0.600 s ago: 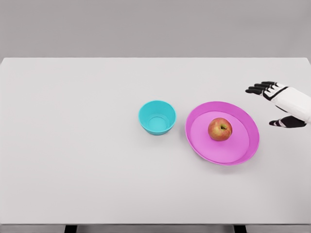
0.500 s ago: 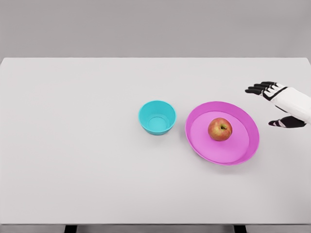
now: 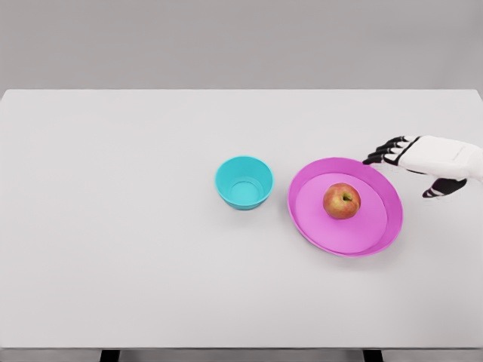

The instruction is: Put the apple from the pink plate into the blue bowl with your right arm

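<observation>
— Looking at the apple (image 3: 342,201): what shows?
— Red with yellow-green patches, stem up, sitting mid pink plate (image 3: 381,227), below-left of the right hand (image 3: 423,162).
— And its fingers (image 3: 381,154)?
— Black, spread, holding nothing, tips over the plate's far rim. The blue bowl (image 3: 244,182) stands farther left on the bench (image 3: 113,226).

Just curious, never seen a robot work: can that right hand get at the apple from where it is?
Probably yes. The right hand hovers open beside the plate; nothing lies between it and the apple, which sits uncovered.
</observation>
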`<move>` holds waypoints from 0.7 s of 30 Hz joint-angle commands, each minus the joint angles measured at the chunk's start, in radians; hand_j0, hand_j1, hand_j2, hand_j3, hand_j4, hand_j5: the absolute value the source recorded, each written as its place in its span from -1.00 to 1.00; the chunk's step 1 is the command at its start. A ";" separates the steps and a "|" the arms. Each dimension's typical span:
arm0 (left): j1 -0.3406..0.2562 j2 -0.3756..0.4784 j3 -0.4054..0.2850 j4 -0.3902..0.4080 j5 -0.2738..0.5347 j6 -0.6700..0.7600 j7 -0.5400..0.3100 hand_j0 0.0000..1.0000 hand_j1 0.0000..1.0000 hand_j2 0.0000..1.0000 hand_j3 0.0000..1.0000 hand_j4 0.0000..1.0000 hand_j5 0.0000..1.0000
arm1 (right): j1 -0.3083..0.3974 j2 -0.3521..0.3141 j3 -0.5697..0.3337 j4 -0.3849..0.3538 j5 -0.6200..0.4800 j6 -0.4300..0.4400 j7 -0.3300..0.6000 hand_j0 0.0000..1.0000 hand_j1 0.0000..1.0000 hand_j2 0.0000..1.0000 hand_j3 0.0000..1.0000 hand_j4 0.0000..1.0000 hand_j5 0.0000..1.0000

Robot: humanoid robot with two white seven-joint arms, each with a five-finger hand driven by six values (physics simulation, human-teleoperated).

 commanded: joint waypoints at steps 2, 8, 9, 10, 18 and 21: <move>0.000 0.000 0.000 0.000 0.000 0.000 -0.001 1.00 1.00 1.00 1.00 1.00 1.00 | -0.002 0.023 0.017 -0.036 0.012 0.035 0.015 1.00 1.00 1.00 1.00 1.00 1.00; 0.000 0.000 0.000 0.000 0.000 0.000 -0.001 1.00 1.00 1.00 1.00 1.00 1.00 | -0.118 0.097 0.181 -0.033 0.022 0.075 0.015 1.00 1.00 1.00 1.00 1.00 1.00; 0.000 0.000 0.000 0.000 0.000 0.000 -0.001 1.00 1.00 1.00 1.00 1.00 1.00 | -0.118 0.100 0.193 -0.033 0.022 0.075 0.015 1.00 1.00 1.00 1.00 1.00 1.00; 0.000 0.000 0.000 0.000 0.000 0.000 -0.001 1.00 1.00 1.00 1.00 1.00 1.00 | -0.120 0.101 0.203 -0.029 0.022 0.075 0.015 1.00 1.00 1.00 1.00 1.00 1.00; 0.000 0.000 0.000 0.000 0.000 0.000 0.001 1.00 1.00 1.00 1.00 1.00 1.00 | -0.121 0.115 0.259 -0.023 0.022 0.075 0.015 1.00 1.00 1.00 1.00 1.00 1.00; 0.000 0.000 0.000 0.001 -0.001 0.000 -0.001 1.00 1.00 1.00 1.00 1.00 1.00 | -0.121 0.115 0.278 -0.022 0.022 0.075 0.015 1.00 1.00 1.00 1.00 1.00 1.00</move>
